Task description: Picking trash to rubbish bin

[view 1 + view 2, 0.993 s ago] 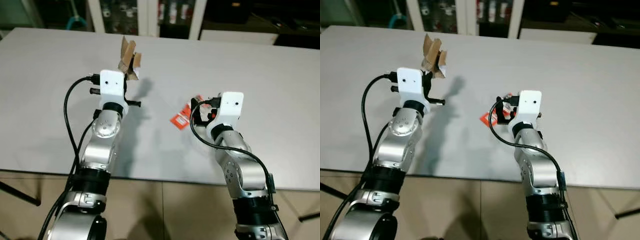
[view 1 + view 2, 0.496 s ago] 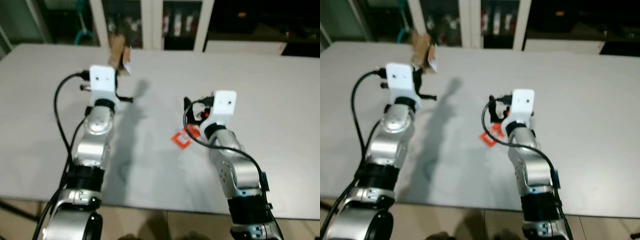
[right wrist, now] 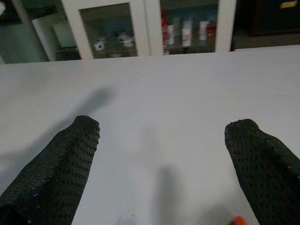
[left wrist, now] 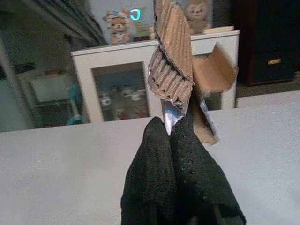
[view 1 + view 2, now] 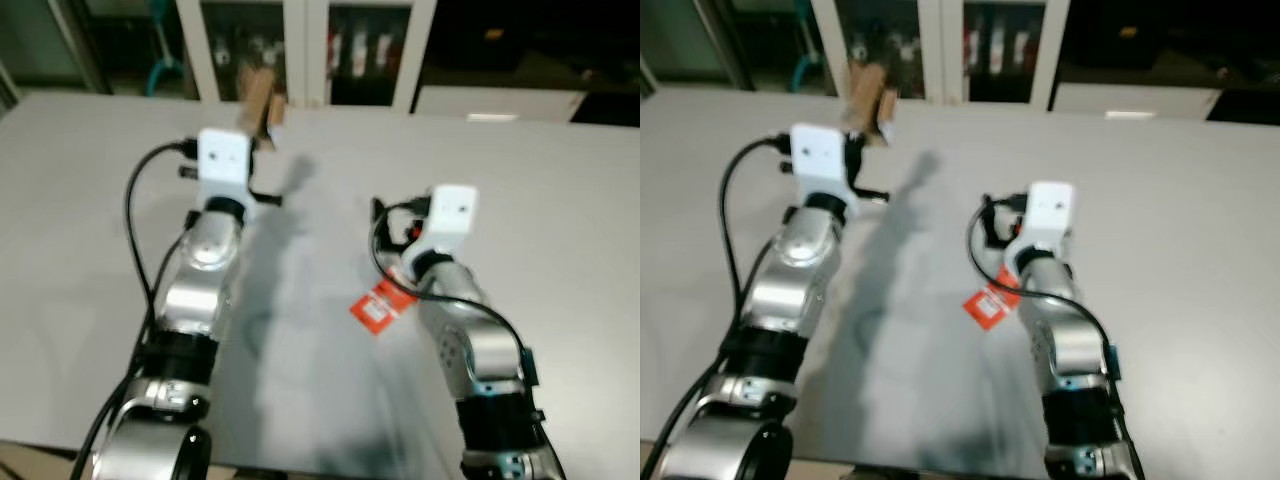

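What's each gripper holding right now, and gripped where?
Left gripper pinches the crumpled cardboard by its lower end. Right gripper is open, holding nothing.

On the grey table [image 5: 560,200] | one crumpled cardboard scrap [image 4: 174,70] held above it | one red wrapper [image 5: 381,305] lying flat | two grippers over it: left gripper [image 4: 174,131], right gripper [image 3: 161,154]

Head stereo down over table [image 5: 90,250], wrist views along fingers
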You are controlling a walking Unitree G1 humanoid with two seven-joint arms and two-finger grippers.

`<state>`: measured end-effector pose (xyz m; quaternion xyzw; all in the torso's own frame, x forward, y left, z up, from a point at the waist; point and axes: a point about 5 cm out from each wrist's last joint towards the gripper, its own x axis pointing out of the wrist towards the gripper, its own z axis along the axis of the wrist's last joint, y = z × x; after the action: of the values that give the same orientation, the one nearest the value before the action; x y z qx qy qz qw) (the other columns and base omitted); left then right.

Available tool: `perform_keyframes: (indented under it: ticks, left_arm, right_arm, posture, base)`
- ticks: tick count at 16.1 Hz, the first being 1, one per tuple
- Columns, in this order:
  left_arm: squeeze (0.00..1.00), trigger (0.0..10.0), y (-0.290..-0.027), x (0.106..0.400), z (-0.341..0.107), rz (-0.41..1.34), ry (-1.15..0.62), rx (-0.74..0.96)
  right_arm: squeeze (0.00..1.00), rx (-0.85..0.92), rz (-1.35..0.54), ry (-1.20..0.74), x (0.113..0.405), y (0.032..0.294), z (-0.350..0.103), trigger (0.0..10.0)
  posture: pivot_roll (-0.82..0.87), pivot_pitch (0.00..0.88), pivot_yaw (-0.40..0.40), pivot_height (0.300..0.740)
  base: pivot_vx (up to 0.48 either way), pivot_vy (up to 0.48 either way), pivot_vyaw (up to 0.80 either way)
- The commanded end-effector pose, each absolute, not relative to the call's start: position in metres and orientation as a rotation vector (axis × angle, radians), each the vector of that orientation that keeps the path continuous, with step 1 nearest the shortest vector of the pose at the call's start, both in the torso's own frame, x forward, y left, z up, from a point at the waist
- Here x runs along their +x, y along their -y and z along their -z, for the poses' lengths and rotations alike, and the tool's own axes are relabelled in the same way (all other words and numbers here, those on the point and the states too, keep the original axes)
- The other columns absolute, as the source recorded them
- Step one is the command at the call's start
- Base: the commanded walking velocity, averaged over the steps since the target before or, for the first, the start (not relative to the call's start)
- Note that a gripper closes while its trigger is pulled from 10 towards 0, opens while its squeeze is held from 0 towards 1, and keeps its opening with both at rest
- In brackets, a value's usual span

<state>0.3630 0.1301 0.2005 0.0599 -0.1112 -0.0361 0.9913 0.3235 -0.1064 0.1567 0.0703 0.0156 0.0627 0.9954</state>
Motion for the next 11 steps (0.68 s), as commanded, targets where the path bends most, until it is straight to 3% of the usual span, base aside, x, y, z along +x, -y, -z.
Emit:
perform_keyframes:
  ticks: [1, 11]
  left_arm:
    - [0.0, 10.0, -0.123, 0.362, -0.201, 0.101, 0.223, 0.116]
    - [0.0, 10.0, -0.126, 0.361, -0.197, 0.105, 0.19, 0.13]
  right_arm:
    - [0.0, 0.124, -0.13, -0.057, 0.322, 0.109, -0.154, 10.0]
    - [0.0, 0.01, -0.198, -0.219, 0.297, 0.086, -0.136, 10.0]
  posture:
    - [-0.08, 0.119, 0.003, 0.74]
    - [-0.1, 0.127, 0.009, 0.74]
  base:
    - [0.0, 0.0, 0.0]
    - [0.0, 0.0, 0.0]
